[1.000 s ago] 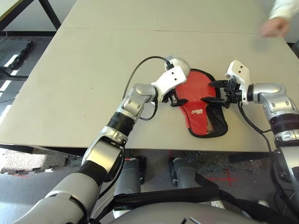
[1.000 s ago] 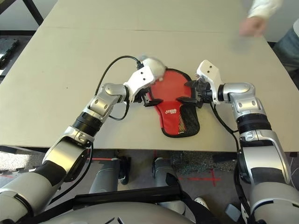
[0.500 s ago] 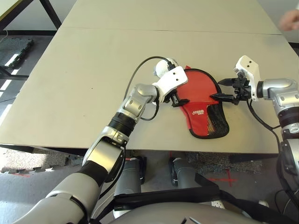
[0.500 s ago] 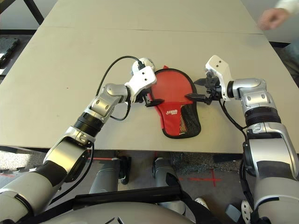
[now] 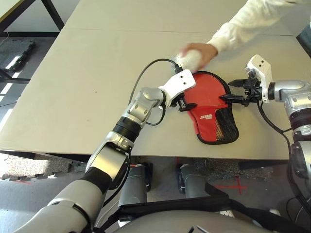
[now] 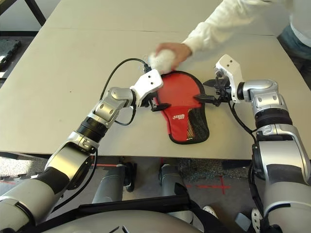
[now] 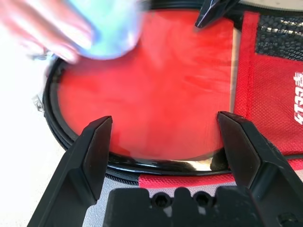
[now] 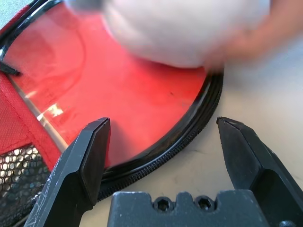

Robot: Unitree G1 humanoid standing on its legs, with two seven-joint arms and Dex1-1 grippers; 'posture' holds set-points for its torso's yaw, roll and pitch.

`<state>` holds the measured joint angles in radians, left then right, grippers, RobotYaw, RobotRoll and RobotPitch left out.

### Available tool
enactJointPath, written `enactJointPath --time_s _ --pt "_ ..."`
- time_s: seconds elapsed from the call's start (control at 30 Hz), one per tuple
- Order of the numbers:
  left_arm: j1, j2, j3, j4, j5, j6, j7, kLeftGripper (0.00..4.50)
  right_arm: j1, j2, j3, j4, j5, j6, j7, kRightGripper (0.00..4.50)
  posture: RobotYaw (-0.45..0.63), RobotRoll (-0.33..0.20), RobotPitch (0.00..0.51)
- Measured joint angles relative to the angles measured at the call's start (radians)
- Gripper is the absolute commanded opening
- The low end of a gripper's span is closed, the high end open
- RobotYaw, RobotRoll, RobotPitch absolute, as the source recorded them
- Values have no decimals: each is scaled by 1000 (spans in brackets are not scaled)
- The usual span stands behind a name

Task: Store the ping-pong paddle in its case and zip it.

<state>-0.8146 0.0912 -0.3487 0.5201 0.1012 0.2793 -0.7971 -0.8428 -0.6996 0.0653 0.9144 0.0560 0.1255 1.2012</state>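
Person's hand (image 5: pixel 206 50) reached in, now on a pale soft thing (image 5: pixel 188 59), maybe a pouch, at the case's (image 5: pixel 210 104) far rim. My right gripper (image 5: pixel 234 91) backed off the case.

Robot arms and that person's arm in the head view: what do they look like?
Both forearms are silver with black joint bands. Each wrist carries a white housing ahead of the left gripper and right gripper, both with two black fingers. Black cables loop from both wrists. The person's sleeve is white.
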Motion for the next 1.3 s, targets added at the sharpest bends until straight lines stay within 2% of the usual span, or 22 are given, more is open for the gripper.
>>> enactJointPath --time_s 0.33,0.63,0.77,1.0,1.3 --pt "0 0 -4 -1 0 0 5 4449 -35 -1 -8 34 2 3 3 4500 -68 0 188" --pt "1 0 -6 -2 0 0 9 4449 -102 -53 -43 30 51 77 165 4500 -63 0 188" --pt "3 0 -6 -3 0 0 9 4449 -134 -52 -43 31 54 80 173 4500 -63 0 188" --pt "4 -3 -7 -4 0 0 10 4449 -187 21 -38 68 37 11 117 4500 -61 0 186" --pt "5 -3 -7 -9 0 4 12 4449 -271 120 8 224 -80 -147 -38 4500 -42 0 186"
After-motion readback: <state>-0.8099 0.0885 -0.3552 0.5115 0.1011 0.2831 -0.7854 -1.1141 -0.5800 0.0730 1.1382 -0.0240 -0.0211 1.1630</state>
